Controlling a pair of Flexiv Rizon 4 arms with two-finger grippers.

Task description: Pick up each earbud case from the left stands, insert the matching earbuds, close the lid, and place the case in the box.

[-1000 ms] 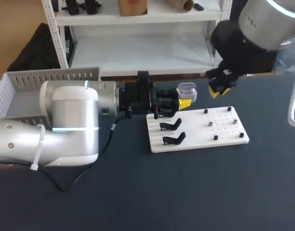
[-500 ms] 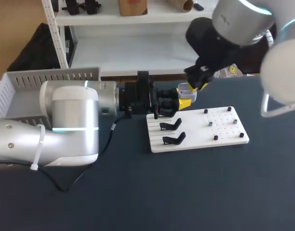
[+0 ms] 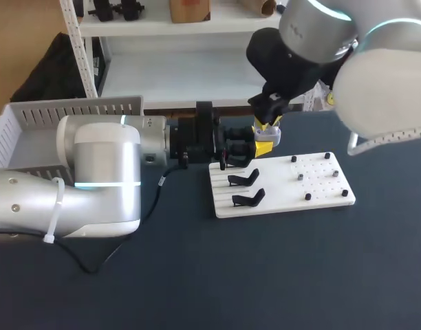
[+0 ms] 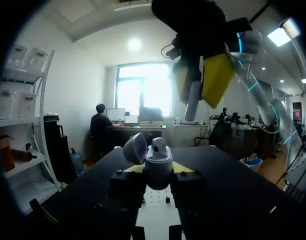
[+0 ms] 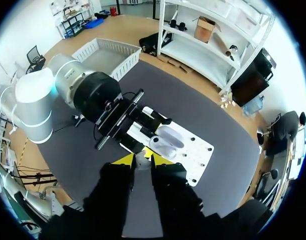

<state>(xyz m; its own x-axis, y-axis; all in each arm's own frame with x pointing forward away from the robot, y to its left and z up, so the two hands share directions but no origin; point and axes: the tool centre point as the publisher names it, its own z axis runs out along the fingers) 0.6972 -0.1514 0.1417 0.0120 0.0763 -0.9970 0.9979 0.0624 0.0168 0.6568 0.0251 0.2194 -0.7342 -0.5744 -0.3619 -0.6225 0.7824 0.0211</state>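
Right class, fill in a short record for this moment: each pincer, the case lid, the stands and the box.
left pincer: shut on the earbud case, at the white board edge
lid: open
right pincer: shut on an earbud, above the case
stands: two black ones, empty, on the board
box: grey, behind the left arm

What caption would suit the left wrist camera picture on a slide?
The left gripper holds an open earbud case while the right gripper hovers above with a white earbud.
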